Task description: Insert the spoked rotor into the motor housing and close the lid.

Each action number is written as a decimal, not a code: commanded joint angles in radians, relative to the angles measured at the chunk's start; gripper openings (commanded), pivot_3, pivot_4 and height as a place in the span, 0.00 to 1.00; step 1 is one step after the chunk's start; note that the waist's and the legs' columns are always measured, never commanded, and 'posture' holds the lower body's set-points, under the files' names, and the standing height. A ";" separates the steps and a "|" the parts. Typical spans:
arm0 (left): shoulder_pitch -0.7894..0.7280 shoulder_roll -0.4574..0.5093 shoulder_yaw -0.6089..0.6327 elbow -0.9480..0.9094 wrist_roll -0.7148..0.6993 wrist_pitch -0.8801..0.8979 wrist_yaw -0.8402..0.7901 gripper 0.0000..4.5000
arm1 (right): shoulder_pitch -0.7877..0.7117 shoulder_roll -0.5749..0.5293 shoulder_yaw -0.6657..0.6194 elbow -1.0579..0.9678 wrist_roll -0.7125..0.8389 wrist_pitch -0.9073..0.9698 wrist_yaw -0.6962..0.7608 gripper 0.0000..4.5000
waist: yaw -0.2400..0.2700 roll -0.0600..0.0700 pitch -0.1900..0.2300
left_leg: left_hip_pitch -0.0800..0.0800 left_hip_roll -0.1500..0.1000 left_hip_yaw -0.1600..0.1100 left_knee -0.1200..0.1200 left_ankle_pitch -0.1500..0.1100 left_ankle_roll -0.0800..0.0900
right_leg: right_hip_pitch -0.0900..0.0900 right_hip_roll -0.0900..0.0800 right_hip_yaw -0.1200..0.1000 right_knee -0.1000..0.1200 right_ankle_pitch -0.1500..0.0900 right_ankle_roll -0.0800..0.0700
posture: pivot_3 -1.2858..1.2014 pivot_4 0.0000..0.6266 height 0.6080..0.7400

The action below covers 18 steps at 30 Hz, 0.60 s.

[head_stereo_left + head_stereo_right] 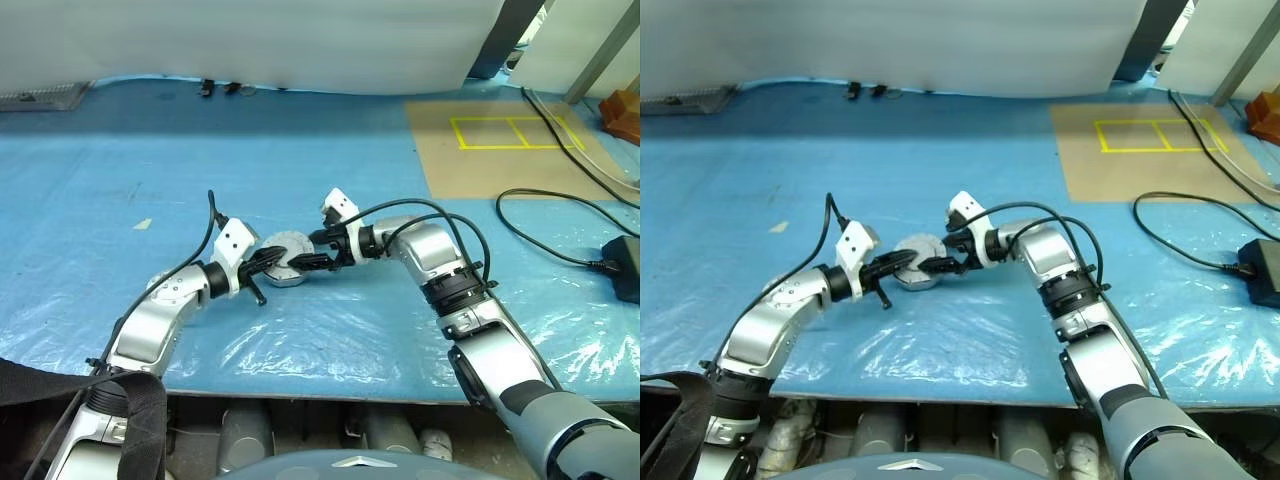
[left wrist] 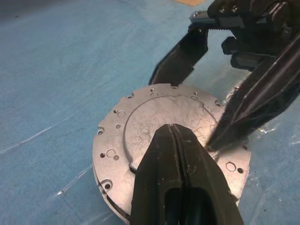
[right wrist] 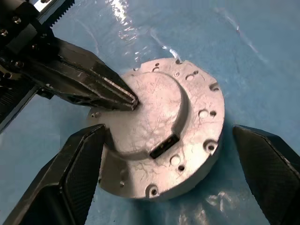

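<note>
Lid [image 3: 159, 136] sits plain grey face up on the blue plastic-covered surface [image 1: 330, 330], roughly centre, between both arms. Looks seated on a round silver body under it; can't tell more of that body from here.

Left tool [image 2: 174, 140]: fingers pressed together, tip resting on top of the lid, near the middle of its raised round section. Not gripping anything.

Right tool [image 3: 171, 154]: spread wide, its two black fingers at the lid. Near finger reaching in over the lid's face, the other slightly off it; can't tell whether either touches.

Lid face shows small holes round the edge and one dark rectangular slot [image 3: 165, 145] near the step of the raised section.

Farther back on the right: brown board [image 1: 500, 150] with a yellow taped rectangle [image 1: 515, 132] and a black cable [image 1: 545, 235] running to a black box [image 1: 622, 262] at the edge. At the far side, a white sheet [image 1: 250, 40] hangs along the back.
</note>
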<state>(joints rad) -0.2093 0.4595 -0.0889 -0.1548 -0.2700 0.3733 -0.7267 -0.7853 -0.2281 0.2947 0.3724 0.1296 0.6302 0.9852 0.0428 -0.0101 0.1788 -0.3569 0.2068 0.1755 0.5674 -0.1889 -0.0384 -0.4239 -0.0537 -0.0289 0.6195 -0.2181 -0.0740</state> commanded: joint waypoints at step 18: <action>0.209 0.007 0.159 -0.233 -0.107 -0.029 0.060 0.00 | -0.038 0.015 0.065 0.015 -0.055 -0.418 0.160 0.99 | -0.003 0.000 0.000 | -0.002 0.000 0.001 -0.001 -0.002 0.004 | -0.001 0.000 0.000 -0.002 0.000 0.000 | 0.52 0.24 1.00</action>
<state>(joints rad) -0.0112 0.4627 0.0370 -0.3368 -0.3585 0.3656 -0.6763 -0.8043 -0.2257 0.3593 0.4267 0.0478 0.2289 1.1255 0.0400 -0.0101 0.1792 -0.3591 0.2070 0.1760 0.5664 -0.1913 -0.0342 -0.4252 -0.0533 -0.0292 0.6179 -0.2181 -0.0741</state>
